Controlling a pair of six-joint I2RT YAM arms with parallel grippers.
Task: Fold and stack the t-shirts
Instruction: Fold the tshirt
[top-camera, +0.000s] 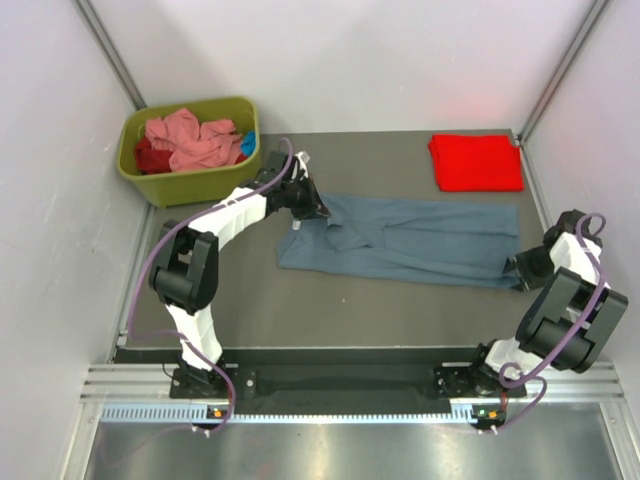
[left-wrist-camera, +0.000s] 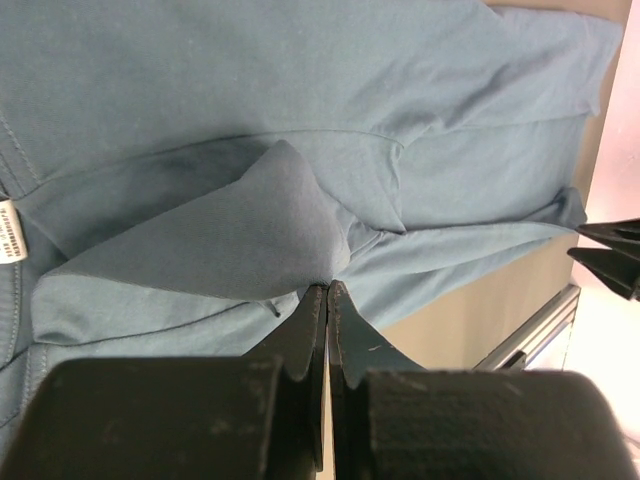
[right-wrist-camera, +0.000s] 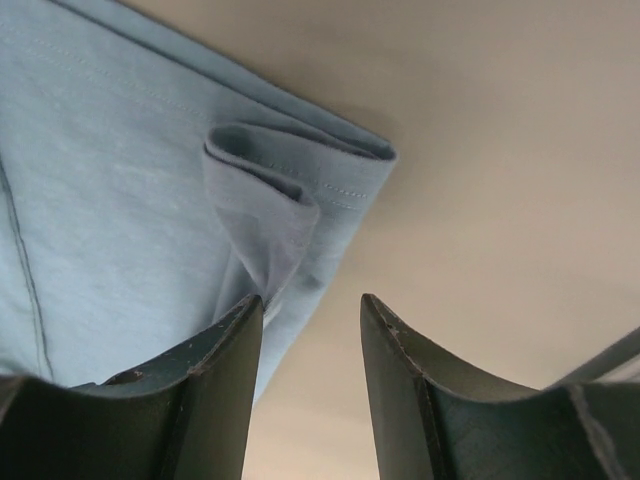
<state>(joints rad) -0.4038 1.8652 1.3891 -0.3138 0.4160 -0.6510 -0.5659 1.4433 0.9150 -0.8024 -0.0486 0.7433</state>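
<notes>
Blue-grey t-shirt, creased, white neck label

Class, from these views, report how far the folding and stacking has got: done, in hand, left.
Done: one red tee lies folded at far right. In hand: the blue-grey tee lies stretched out; the left claw is shut on a pinch of it, the right claw open at its hem corner. Left: finishing it, plus the pink tees heaped in the bin.
</notes>
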